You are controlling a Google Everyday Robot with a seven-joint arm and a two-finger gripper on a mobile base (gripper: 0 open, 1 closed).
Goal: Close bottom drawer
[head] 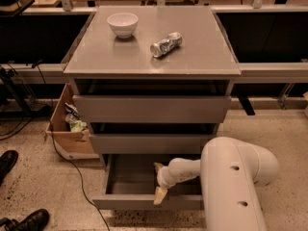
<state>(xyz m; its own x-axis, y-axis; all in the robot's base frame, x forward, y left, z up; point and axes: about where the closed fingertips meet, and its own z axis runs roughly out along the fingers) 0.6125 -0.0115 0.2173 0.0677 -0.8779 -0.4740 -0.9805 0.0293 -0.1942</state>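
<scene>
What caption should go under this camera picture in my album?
Robot's gripper reaches into the open bottom drawer of a grey cabinet.

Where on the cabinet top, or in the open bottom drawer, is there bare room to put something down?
The cabinet top is bare in front of the bowl and can, and right of the can. In the bottom drawer the left half is bare; the gripper crowds its middle by the front.
</scene>
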